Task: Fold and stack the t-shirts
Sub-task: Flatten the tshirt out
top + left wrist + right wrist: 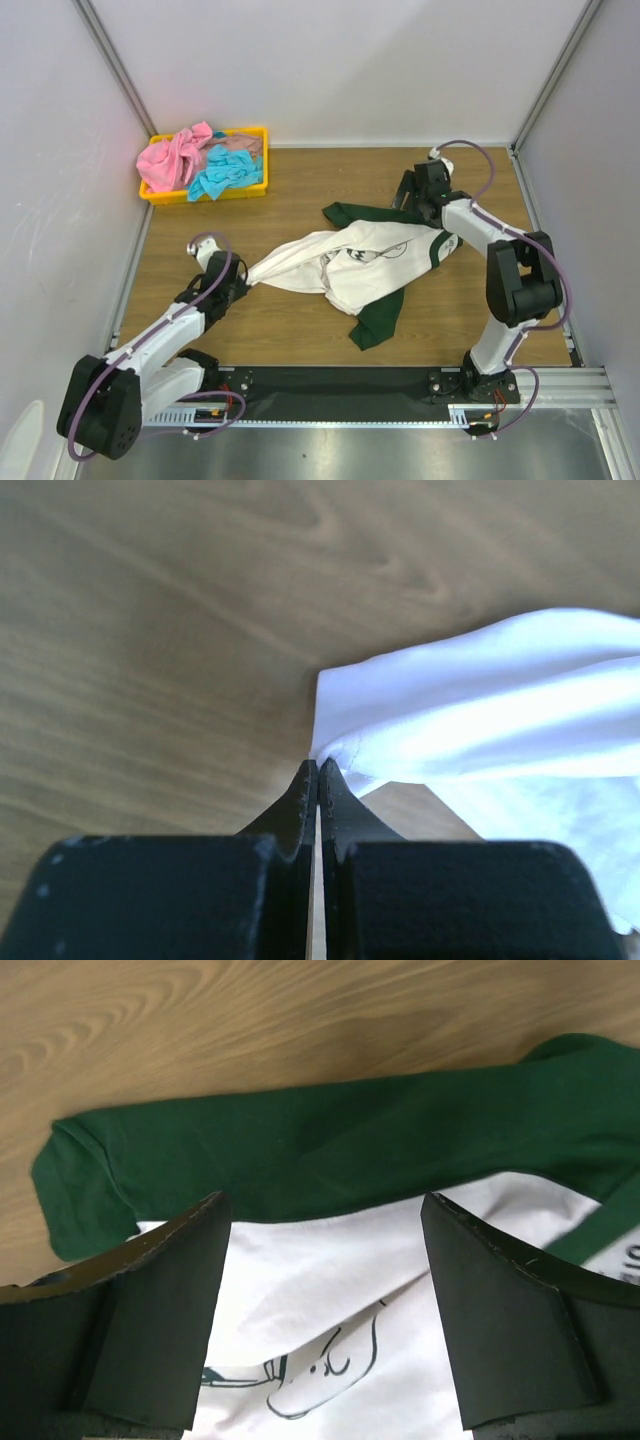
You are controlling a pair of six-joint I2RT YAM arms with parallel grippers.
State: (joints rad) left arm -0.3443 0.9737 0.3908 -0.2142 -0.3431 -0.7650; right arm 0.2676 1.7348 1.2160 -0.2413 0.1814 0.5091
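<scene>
We had our left gripper [318, 768] pinched tight on the hem of the white green-sleeved t-shirt [350, 262], crumpled on the wooden table [300, 190], likely to pull it flat; our right gripper [322, 1210] hung wide above its far sleeve [300, 1150], holding nothing

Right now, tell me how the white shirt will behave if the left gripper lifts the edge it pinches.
Likely floppy: the white shirt lies wrinkled and draws into a thin tail toward the shut left gripper. Probably light, since a small pinch at the hem holds it. It would likely drag and bunch, its green sleeve trailing loose.
</scene>
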